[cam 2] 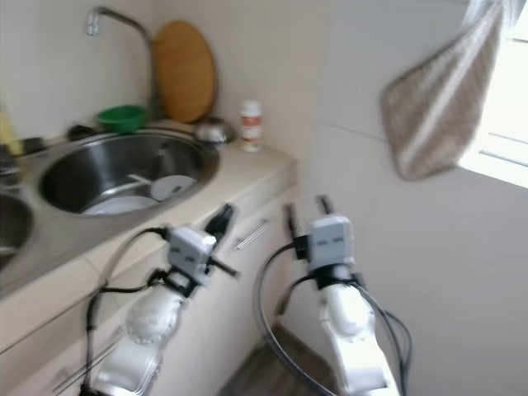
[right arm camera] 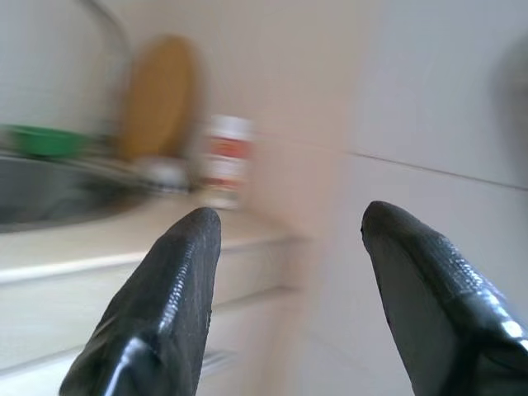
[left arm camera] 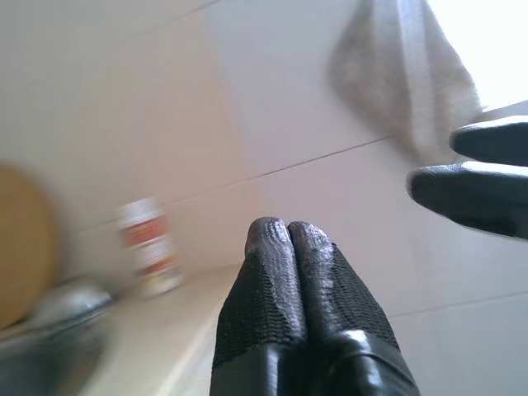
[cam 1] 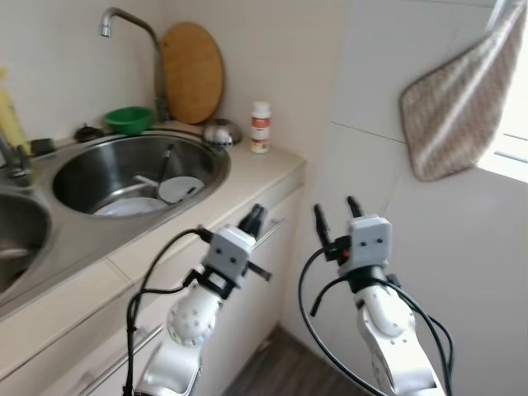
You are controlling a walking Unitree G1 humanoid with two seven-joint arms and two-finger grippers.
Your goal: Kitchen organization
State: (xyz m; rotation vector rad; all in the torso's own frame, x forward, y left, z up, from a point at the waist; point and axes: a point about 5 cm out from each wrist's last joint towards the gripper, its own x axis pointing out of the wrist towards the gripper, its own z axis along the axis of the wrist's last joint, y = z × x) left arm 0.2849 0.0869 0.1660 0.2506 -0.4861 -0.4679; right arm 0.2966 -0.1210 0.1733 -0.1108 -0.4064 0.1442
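Standing bottle (cam 1: 261, 126), label seemingly unreadable.

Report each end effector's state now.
Left end effector: closed, holding nothing, beside the counter edge.
Right end effector: open, empty, raised before the wall.

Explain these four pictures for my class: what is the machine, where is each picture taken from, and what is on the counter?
A humanoid robot stands by a kitchen counter. The two wide pictures come from its head; the close ones from its wrists, looking along black fingers. Its left hand is shut, its right hand open; both hold nothing. The sink holds white dishes. Behind it are a green bowl, a wooden board against the wall, and a small white bottle. A cloth hangs on the wall.
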